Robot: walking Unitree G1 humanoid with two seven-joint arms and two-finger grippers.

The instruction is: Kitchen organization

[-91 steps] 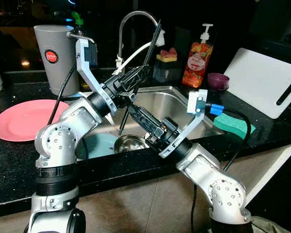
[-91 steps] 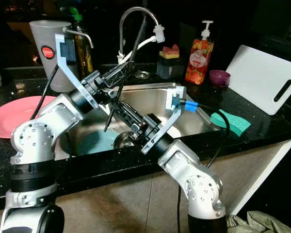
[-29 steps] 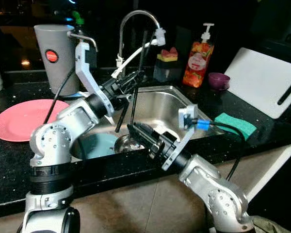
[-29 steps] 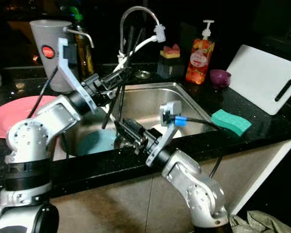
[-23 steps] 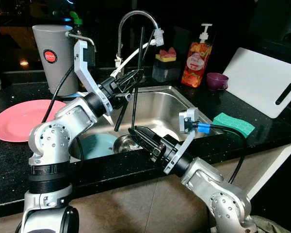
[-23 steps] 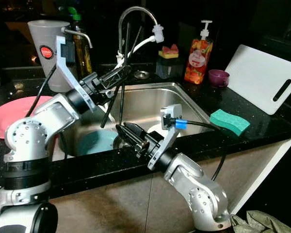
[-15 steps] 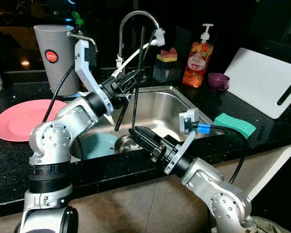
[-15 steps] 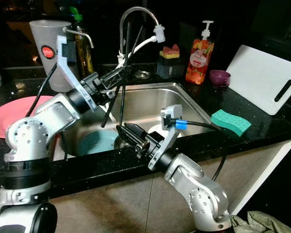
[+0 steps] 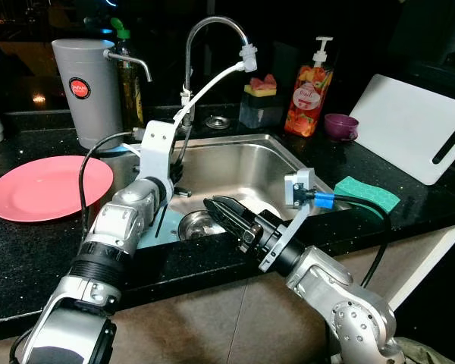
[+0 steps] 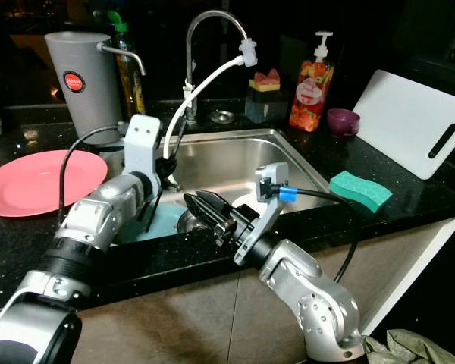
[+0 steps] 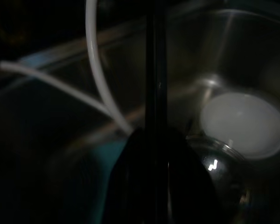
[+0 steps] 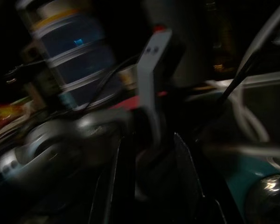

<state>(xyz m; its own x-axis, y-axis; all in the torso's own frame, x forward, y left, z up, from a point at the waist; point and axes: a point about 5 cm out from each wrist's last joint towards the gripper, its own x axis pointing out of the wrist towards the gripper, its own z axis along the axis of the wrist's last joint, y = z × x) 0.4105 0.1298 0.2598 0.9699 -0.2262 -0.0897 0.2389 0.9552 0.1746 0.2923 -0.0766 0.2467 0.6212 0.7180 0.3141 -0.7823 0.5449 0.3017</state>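
Left gripper dropped into sink, clamping black utensil | right gripper parted, empty

Grey canister, 10 o'clock: round red label, lettering unreadable. Soap bottle label illegible.

green sponge beside white cutting board.

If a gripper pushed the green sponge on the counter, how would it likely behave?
The sponge looks soft and thin, so it would probably squash and bend rather than roll. It lies flat on the counter near the edge, so it would likely slide easily, possibly off.
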